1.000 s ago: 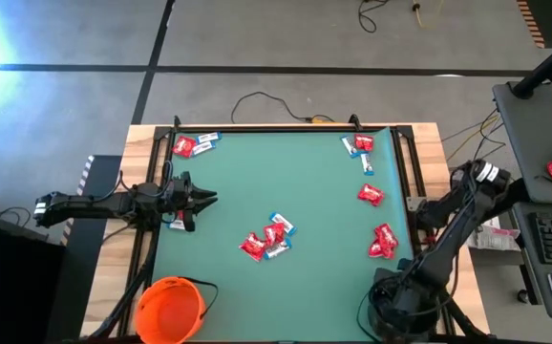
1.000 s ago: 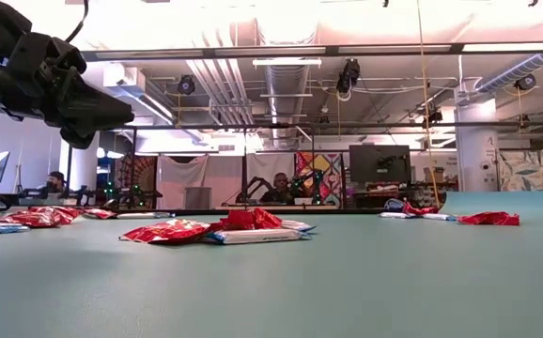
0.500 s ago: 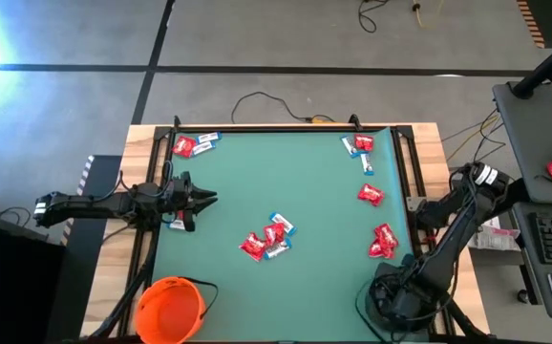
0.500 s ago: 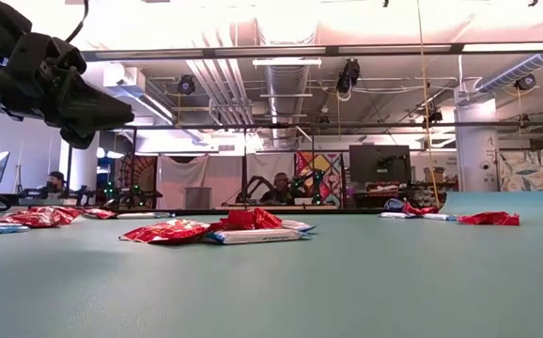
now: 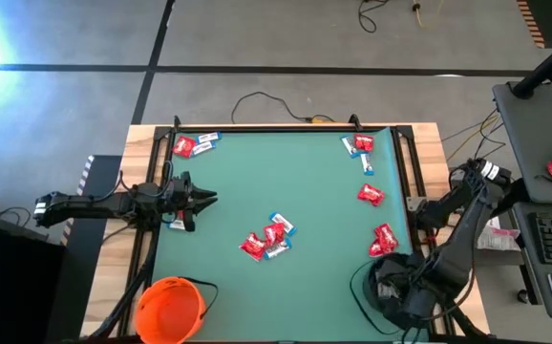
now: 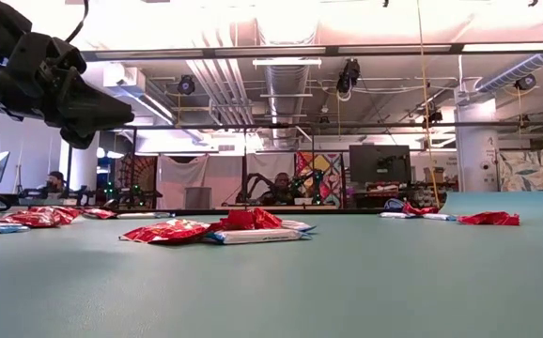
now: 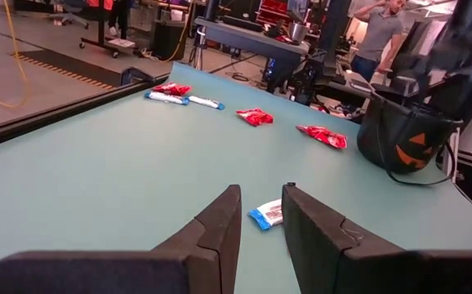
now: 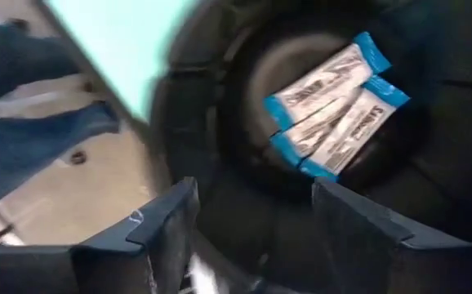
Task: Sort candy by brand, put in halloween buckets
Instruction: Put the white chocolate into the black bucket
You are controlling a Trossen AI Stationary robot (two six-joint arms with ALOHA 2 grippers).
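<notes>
My right gripper [image 8: 244, 237] hangs over the black bucket [image 5: 391, 287] at the lower right of the high view, fingers spread wide with nothing between them. Looking down past those fingers, I see three blue-and-white candies [image 8: 334, 94] lying together on the bucket's floor.

My left gripper [image 5: 204, 199] hovers over the left side of the green bench [image 5: 295, 186], fingers only slightly parted and holding nothing. A blue-and-white candy [image 7: 267, 215] lies on the bench just beyond its fingertips.

The orange bucket [image 5: 169, 308] sits at the lower left corner of the bench. A mixed cluster of red and blue candies [image 5: 266, 239] lies around the centre, another three [image 5: 192, 144] at the upper left, more [image 5: 360, 145] at the upper right, and red ones [image 5: 383, 239] along the right edge, near the black bucket.
</notes>
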